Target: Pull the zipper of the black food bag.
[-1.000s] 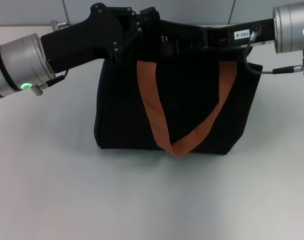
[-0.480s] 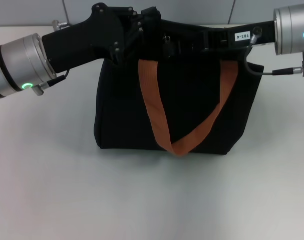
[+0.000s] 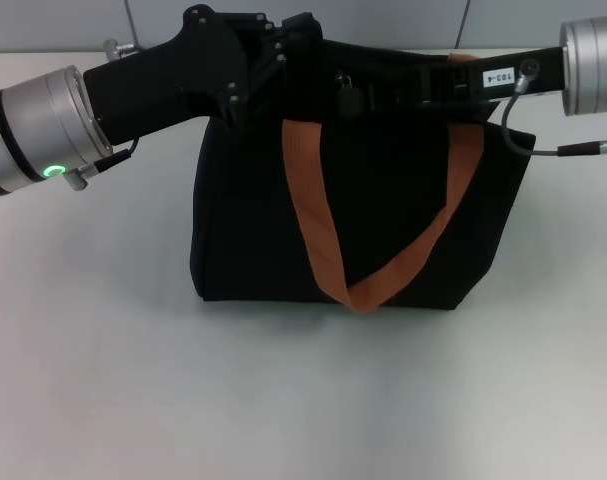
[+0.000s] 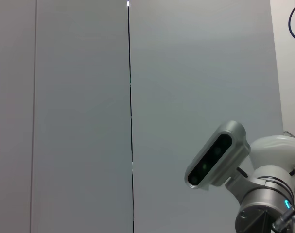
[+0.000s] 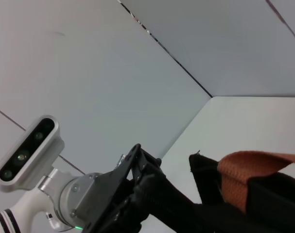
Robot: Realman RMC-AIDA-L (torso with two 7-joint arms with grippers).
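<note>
Since a second ago, the right gripper [image 3: 358, 92] has drawn back toward the robot's right along the bag's top, and the zipper [image 3: 344, 92] has gone with it. Nearest lies the white table [image 3: 283, 400]. On it stands the black food bag [image 3: 253, 220], its orange strap [image 3: 313, 225] hanging down the front. At the bag's top left corner sits the left gripper [image 3: 283, 50]. Whether either gripper's fingers are apart or together, I cannot tell.
</note>
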